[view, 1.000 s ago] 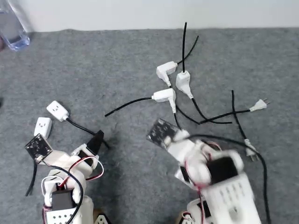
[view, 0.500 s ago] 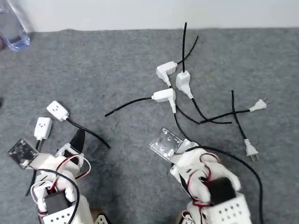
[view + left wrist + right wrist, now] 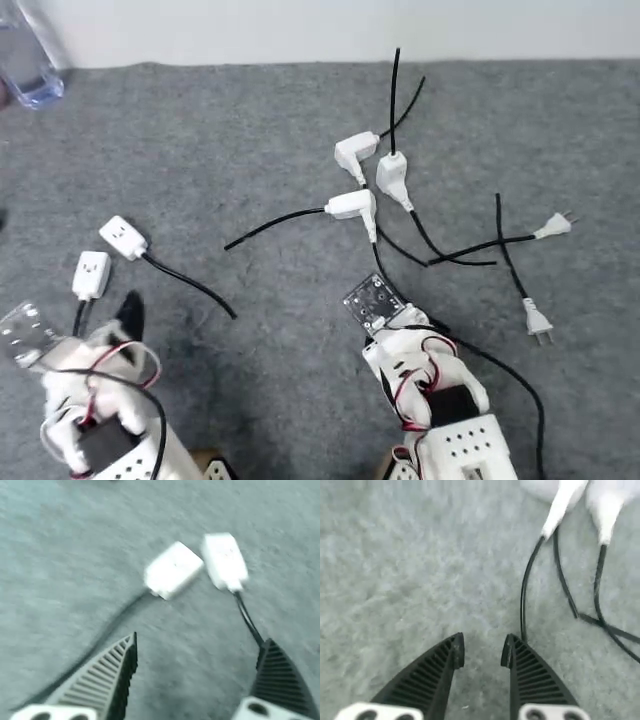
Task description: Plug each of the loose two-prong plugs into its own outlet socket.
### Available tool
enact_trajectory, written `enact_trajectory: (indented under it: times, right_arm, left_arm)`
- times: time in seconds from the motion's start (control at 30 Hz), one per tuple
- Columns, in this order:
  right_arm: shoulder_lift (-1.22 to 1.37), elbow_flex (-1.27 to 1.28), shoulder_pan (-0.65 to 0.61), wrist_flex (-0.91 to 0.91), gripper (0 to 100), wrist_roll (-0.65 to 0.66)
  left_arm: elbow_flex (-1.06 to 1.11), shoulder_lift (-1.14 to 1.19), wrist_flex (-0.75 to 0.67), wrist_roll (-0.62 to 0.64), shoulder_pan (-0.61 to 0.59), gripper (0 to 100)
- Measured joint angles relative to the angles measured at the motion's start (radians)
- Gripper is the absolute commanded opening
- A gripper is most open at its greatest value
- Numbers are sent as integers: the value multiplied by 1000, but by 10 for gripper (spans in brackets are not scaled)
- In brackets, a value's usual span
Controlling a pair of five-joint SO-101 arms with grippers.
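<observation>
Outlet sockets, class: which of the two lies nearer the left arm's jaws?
The near socket, just ahead of the jaws; the far socket sits beyond it, farther off.

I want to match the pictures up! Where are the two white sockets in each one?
High view: the sockets lie side by side near the left edge.
Left wrist view: sockets in the upper middle, beyond the left gripper and its open jaws.
Right wrist view: not in it.
Shared landmark: the grey mat under everything.
</observation>
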Motion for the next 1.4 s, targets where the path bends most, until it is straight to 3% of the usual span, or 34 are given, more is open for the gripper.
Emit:
enact_trajectory:
  times: [0.27,0.5,0.8,0.97,1.17,1.4]
  right_arm:
    - [3,0,6,-17,247,0]
    - [3,0,9,-18,262,0]
    - [3,0,9,-18,262,0]
    - [3,0,9,-18,262,0]
    - [3,0,9,-18,262,0]
    - [3,0,9,-18,262,0]
  left_arm:
    - [-192,0,-38,-11,-416,360]
    - [-328,0,-95,-170,-281,360]
    - [-626,81,199,-400,57,360]
    - [-755,411,238,-582,143,360]
    - [-1028,916,367,-605,153,361]
    - [-1261,1376,376,-660,176,361]
